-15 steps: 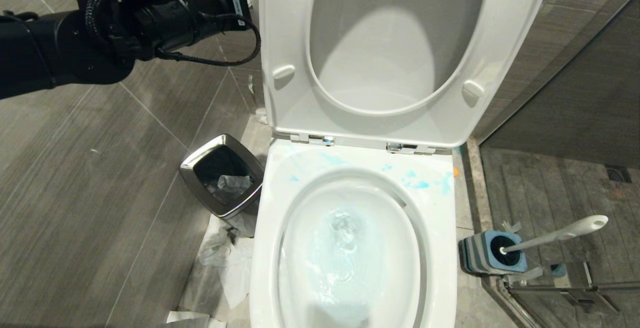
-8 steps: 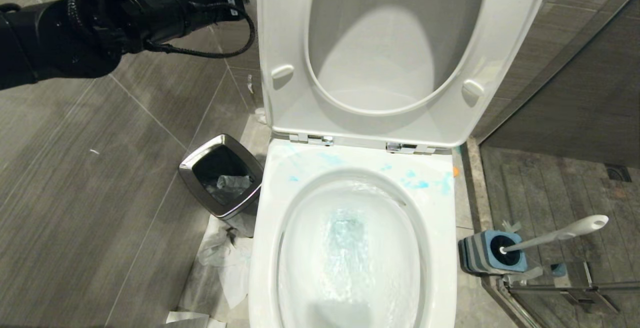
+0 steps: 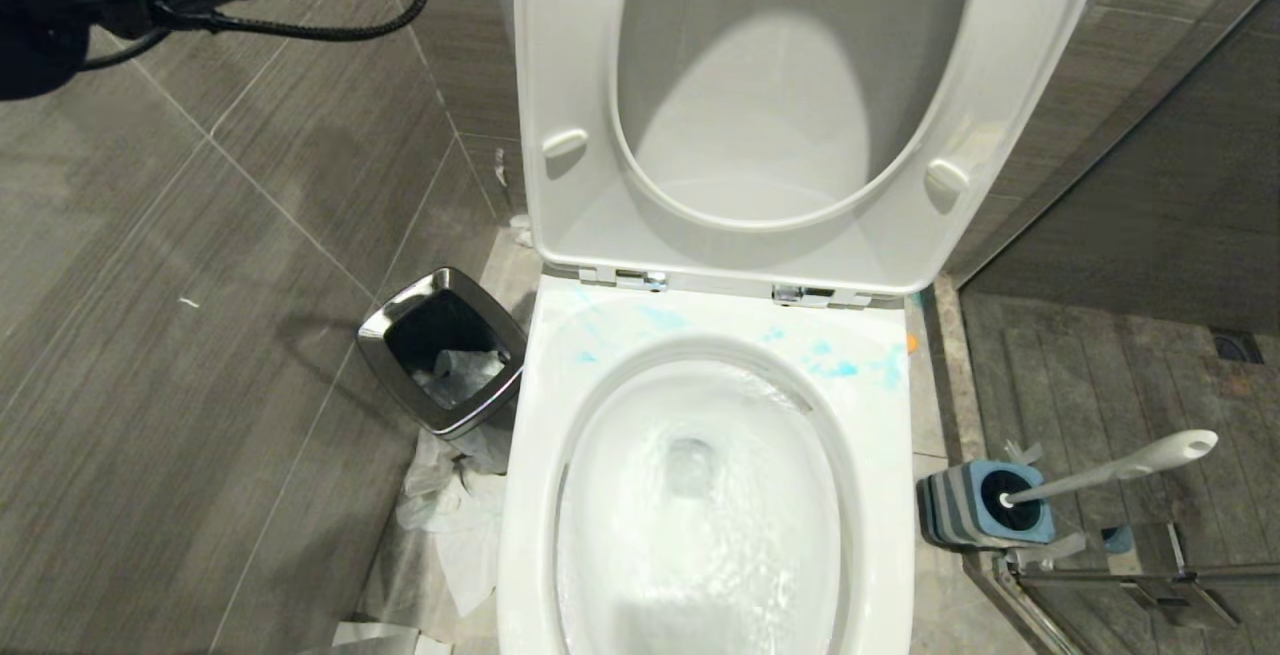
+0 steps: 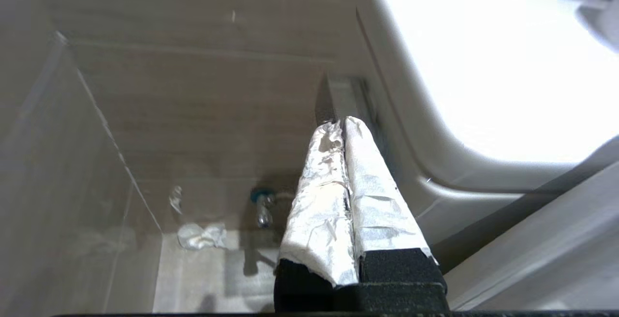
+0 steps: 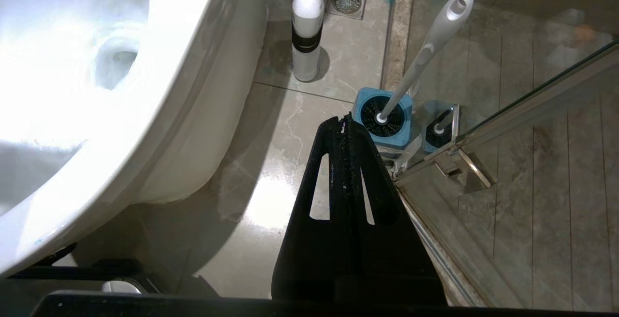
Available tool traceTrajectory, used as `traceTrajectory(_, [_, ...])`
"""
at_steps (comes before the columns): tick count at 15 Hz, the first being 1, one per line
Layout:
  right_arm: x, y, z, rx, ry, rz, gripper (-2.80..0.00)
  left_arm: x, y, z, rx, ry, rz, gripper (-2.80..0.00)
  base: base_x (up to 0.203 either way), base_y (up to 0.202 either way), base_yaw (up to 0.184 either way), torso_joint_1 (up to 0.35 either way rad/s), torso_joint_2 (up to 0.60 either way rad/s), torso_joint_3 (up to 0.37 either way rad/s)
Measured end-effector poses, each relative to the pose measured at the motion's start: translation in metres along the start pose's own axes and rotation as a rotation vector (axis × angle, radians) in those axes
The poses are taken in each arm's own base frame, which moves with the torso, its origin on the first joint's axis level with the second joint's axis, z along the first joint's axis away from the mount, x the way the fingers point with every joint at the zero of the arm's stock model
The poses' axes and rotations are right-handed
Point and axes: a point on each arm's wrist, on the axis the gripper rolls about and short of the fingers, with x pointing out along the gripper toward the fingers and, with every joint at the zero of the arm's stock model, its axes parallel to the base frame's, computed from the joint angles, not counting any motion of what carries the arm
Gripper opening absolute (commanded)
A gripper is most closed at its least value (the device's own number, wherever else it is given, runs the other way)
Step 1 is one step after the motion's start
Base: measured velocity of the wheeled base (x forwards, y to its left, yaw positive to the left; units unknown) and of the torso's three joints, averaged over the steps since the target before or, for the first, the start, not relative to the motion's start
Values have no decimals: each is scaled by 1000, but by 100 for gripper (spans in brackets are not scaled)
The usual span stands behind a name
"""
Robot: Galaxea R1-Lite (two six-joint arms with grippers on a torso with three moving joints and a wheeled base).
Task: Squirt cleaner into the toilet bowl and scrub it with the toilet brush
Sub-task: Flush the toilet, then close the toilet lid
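The toilet bowl (image 3: 880, 455) stands with seat and lid raised, white water churning inside and blue smears on its back rim. The toilet brush (image 3: 1120, 465) rests in its blue-and-grey holder (image 3: 960, 515) on the floor to the bowl's right. The cleaner (image 5: 307, 26), a white bottle with an orange cap, stands upright on the floor beside the bowl (image 5: 184, 65). My left gripper (image 4: 342, 122), its fingers wrapped in white, is shut and empty beside the toilet's side, high up by the wall. My right gripper (image 5: 344, 118) hangs shut and empty just short of the brush holder (image 5: 360, 101).
A steel-rimmed trash bin (image 3: 385, 320) sits left of the bowl, with crumpled paper (image 3: 450, 515) on the floor by it. A glass shower door frame (image 3: 1130, 575) runs right behind the brush holder. A water valve (image 4: 263, 208) sticks out of the wall beside the toilet.
My left arm has drawn up and to the left, almost out of the head view. The blue tint in the bowl's water has washed out to white.
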Motion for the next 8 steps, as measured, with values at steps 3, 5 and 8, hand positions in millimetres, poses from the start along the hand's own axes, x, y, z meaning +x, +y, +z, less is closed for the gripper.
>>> traceTrajectory(3, [0, 0, 0, 0, 0, 0, -280, -19, 1, 26, 15, -61, 10, -280, 0, 0, 0, 0, 0, 0])
traceTrajectory(5, [0, 0, 0, 0, 0, 1, -280, -35, 2, 45, 27, -101, -13, -280, 0, 0, 0, 0, 0, 0])
traceTrajectory(8, [0, 0, 0, 0, 0, 1, -280, -65, 4, 72, 36, -109, -181, -280, 0, 0, 0, 0, 0, 0])
